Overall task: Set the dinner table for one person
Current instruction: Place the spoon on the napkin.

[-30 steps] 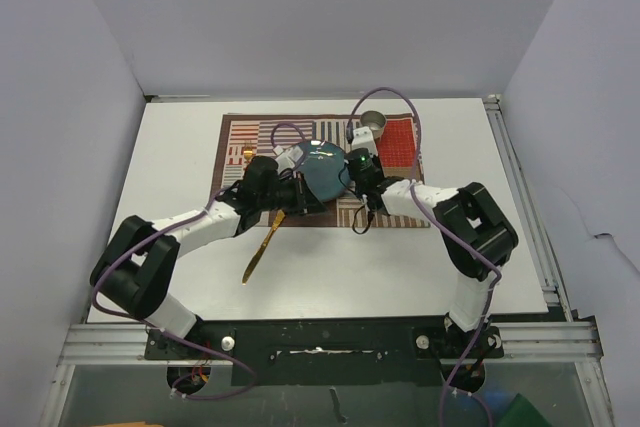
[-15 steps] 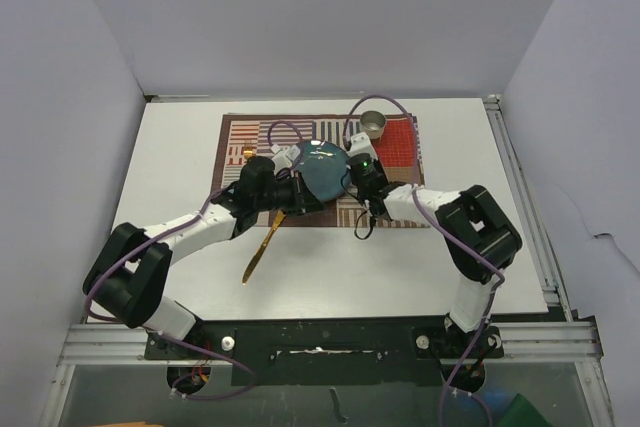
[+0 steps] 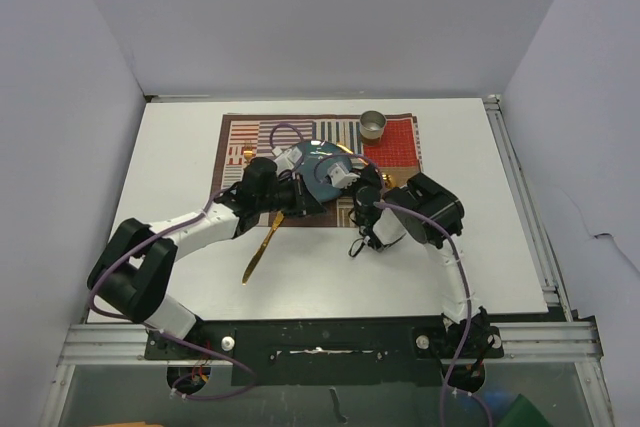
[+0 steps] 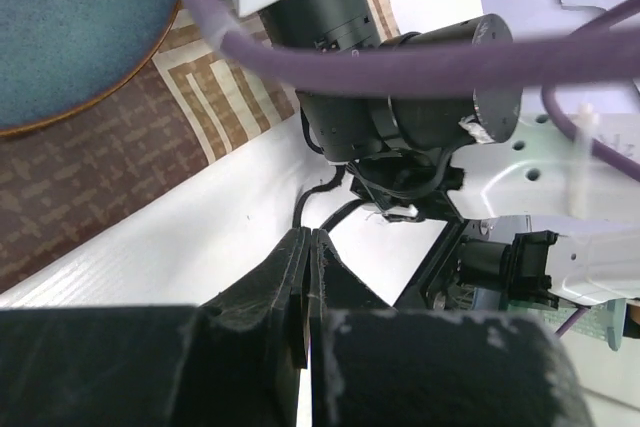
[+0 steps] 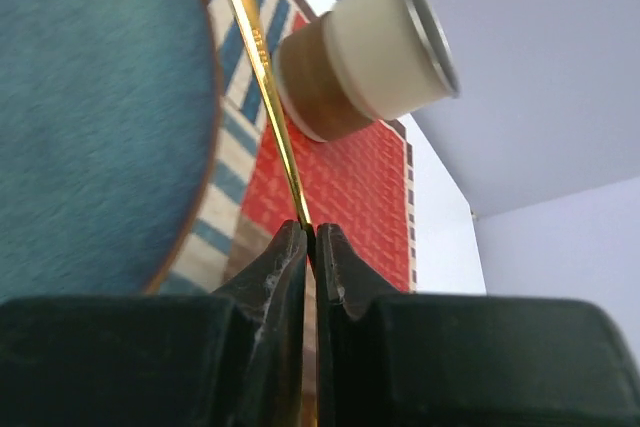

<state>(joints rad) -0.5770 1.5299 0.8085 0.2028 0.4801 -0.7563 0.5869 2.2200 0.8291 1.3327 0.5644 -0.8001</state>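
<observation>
The white dinner table (image 3: 170,167) carries a striped placemat (image 3: 250,137) with a blue plate (image 3: 318,175) in its middle. My right gripper (image 3: 352,173) (image 5: 311,232) is shut on the thin handle of a gold utensil (image 5: 262,67). The utensil runs along the plate's (image 5: 90,117) right edge toward a metal cup (image 3: 373,125) (image 5: 365,52). My left gripper (image 3: 308,199) (image 4: 311,237) is shut with nothing in it, low over the table's white surface (image 4: 200,237) at the placemat's (image 4: 100,177) near edge. A gold knife (image 3: 261,248) lies on the table in front of the placemat.
Another small gold piece (image 3: 247,154) lies on the placemat's left side. The right arm's folded elbow (image 3: 432,207) hangs over the table's right half, and its wrist (image 4: 400,117) is close in front of my left gripper. Aluminium rails (image 3: 520,197) edge the table.
The right arm has folded, its elbow swinging in toward the placemat, and its gripper has turned with the gold utensil beside the plate. The left arm has hardly shifted.
</observation>
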